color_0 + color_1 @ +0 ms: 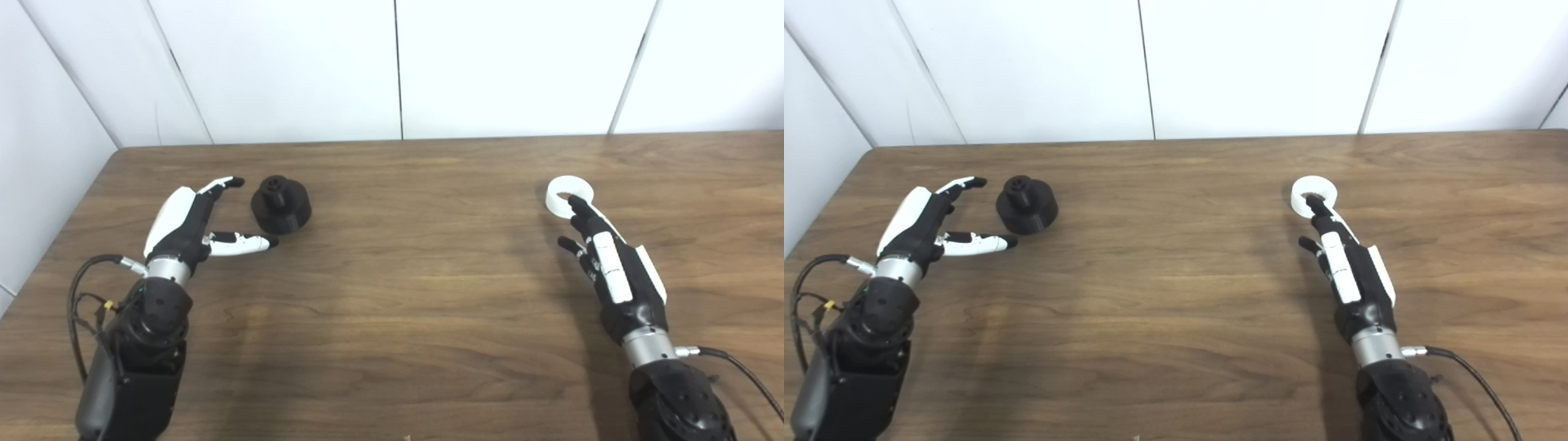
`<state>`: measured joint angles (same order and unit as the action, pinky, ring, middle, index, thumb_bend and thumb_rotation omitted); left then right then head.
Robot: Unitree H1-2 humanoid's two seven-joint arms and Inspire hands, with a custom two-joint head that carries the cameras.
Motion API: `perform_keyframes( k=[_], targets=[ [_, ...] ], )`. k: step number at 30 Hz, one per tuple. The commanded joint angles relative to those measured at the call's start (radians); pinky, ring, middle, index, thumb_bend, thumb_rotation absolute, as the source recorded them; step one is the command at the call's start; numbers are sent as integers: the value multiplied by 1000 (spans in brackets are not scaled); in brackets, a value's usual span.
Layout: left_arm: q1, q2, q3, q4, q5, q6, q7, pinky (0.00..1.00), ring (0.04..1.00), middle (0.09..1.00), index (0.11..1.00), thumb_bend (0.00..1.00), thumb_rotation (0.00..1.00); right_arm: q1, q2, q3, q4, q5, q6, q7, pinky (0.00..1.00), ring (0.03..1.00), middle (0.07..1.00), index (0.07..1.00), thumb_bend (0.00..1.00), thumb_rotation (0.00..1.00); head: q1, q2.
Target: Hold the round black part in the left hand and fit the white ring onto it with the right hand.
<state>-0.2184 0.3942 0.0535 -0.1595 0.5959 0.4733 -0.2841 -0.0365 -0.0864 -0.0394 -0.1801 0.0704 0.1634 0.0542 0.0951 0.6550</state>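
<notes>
White wall panels stand behind a brown wooden table (pixel 392 294) with a smooth, streaky grain. On the left side sits the round black part (pixel 281 204), a squat drum with a small knob sticking up from its top. It looks dull, not shiny. The left hand (pixel 190 223) lies just beside it, fingers and thumb spread wide apart, holding nothing; the part sits at the mouth of that gap. Far across the table lies the white ring (pixel 569 195), flat and smooth like a little doughnut. The right hand (pixel 606 263) reaches toward it with fingers stretched out fairly straight, holding nothing. Its front fingertip sits over the ring's hole. The right eye view shows more wall at the far right.
</notes>
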Motion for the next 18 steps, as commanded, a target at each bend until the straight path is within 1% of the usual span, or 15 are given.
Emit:
perform_keyframes(
  k=[1, 6, 9, 14, 18],
  targets=[
    [-59, 33, 13, -1, 31, -4, -8, 867, 959, 930, 851, 907, 242, -27, 0, -1, -36, -2, -44, -1, 867, 971, 956, 889, 547, 901, 1, 1],
    [-84, 42, 23, 31, 41, -4, -57, 879, 965, 934, 856, 885, 227, -23, 5, -4, -42, -7, -38, -9, 862, 964, 950, 883, 552, 900, 2, 0],
    [-98, 43, 26, 46, 49, -4, -76, 879, 969, 938, 856, 878, 227, -22, 6, -5, -44, -4, -34, -10, 862, 963, 952, 885, 547, 904, 4, -3],
    [-119, 45, 20, 74, 65, -4, -78, 862, 961, 936, 850, 885, 230, -19, 3, -8, -42, -1, -41, -9, 852, 960, 948, 883, 561, 900, 9, -5],
    [-132, 51, 10, 101, 64, -4, -62, 847, 957, 937, 848, 889, 221, -16, 1, -9, -42, 1, -45, -6, 846, 960, 951, 882, 565, 901, 9, -6]
  ],
)
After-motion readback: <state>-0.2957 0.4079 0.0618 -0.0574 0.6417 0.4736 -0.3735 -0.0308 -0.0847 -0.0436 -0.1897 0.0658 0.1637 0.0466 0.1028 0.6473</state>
